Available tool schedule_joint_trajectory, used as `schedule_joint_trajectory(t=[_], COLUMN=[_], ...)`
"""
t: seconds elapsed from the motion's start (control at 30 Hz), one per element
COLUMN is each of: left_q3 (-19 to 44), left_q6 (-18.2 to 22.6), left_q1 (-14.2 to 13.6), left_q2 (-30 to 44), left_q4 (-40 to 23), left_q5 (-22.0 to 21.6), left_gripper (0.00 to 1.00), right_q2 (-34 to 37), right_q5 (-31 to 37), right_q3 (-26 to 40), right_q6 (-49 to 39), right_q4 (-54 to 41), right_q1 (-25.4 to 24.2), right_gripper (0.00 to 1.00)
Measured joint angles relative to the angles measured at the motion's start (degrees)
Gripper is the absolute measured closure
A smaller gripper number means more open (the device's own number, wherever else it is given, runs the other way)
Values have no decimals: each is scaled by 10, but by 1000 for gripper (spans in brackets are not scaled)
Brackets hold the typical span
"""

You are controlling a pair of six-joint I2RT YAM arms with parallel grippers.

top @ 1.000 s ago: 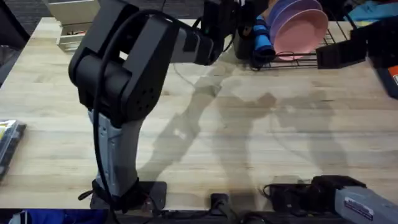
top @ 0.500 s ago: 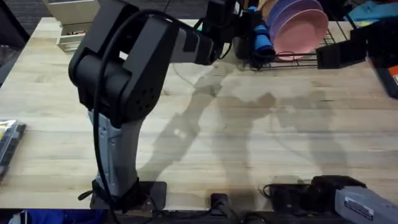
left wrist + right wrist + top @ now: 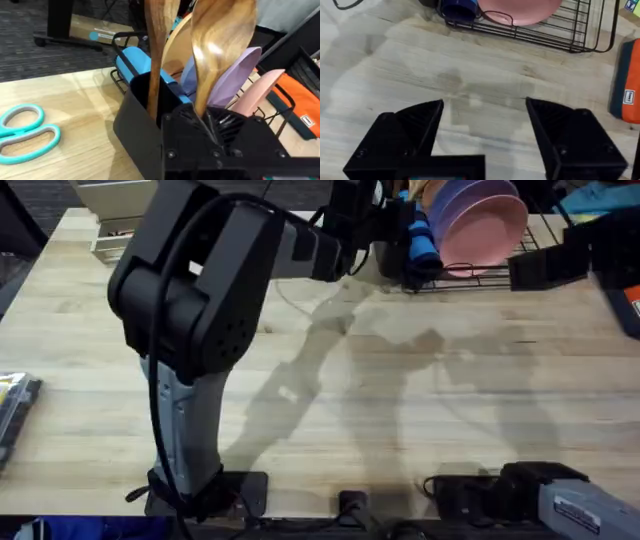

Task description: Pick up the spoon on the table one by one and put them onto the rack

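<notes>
The spoon [image 3: 220, 55] stood bowl-up at the rack's [image 3: 500, 265] black holder [image 3: 145, 117], clamped in my left gripper [image 3: 210, 125], beside another wooden handle [image 3: 156, 50] already standing in the holder. I judged I was at the placing step: next I needed to lower it into the holder and let go. My right gripper [image 3: 485, 135], well short of the rack, hung over bare table [image 3: 470, 75], fingers apart and empty.

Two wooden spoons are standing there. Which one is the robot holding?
The spoon with the broad pale bowl, gripped at its base by the left gripper. The darker, slimmer spoon stands free inside the black utensil holder.
</notes>
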Motion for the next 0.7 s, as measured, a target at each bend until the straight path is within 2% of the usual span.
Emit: schedule_joint_trajectory(t=[0.2, 0.4, 0.63, 0.7], left_q3=[0, 0, 2, 2], left_q6=[1, 7, 14, 24], left_q1=[5, 5, 5, 5], left_q2=[0, 0, -20, -25], left_q4=[-3, -9, -54, -66], left_q5=[15, 30, 43, 46], left_gripper=[890, 754, 630, 564], right_q2=[0, 0, 0, 0], right_q5=[0, 0, 0, 0], right_q3=[0, 0, 0, 0], right_q6=[0, 0, 0, 0], right_q4=[0, 0, 0, 0], right_q1=[0, 0, 0, 0], right_gripper=[6, 6, 6, 6])
